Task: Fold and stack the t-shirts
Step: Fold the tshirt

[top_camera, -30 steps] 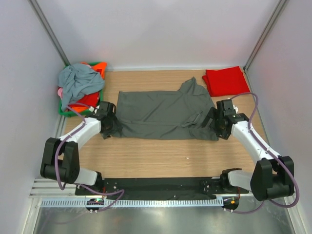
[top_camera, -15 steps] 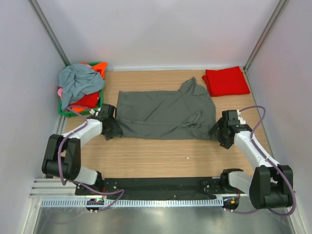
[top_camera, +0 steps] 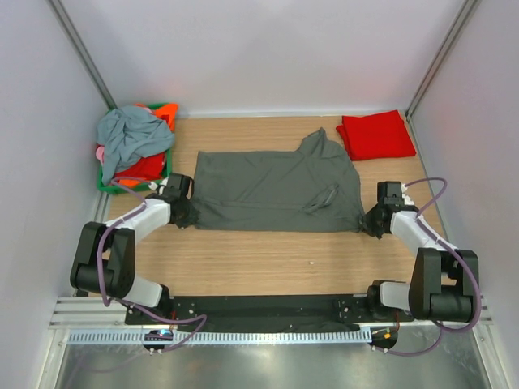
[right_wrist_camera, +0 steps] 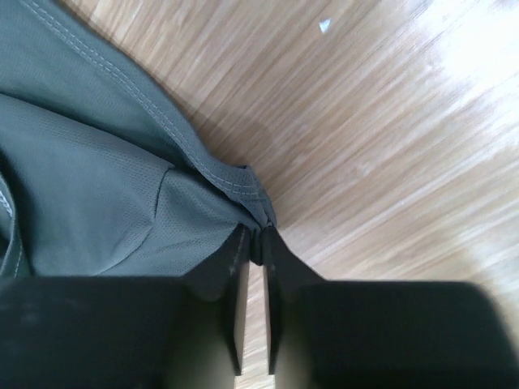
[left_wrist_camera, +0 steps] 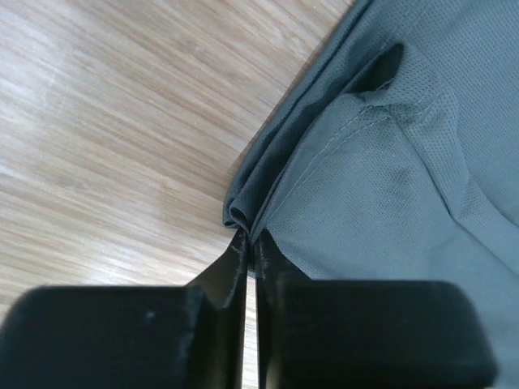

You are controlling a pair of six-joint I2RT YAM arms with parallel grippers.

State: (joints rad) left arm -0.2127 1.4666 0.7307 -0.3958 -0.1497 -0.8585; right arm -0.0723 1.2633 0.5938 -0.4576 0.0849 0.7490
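While both arms reach low over the bench (top_camera: 268, 259), the grey shirt (top_camera: 272, 190) lies spread flat across its middle, stretched between them. The left claw (top_camera: 185, 212) is pinched tight on the shirt's near left corner, and its wrist view shows bunched hem caught between the closed fingers. The right claw (top_camera: 369, 224) is likewise clamped on the near right corner, with a fold of stitched hem nipped at its tips. A folded red shirt (top_camera: 375, 134) sits in the far right corner, just apart from the grey one. At the far left a green basket (top_camera: 104, 186) holds a heap with a crumpled blue-grey shirt (top_camera: 130, 134) on top.
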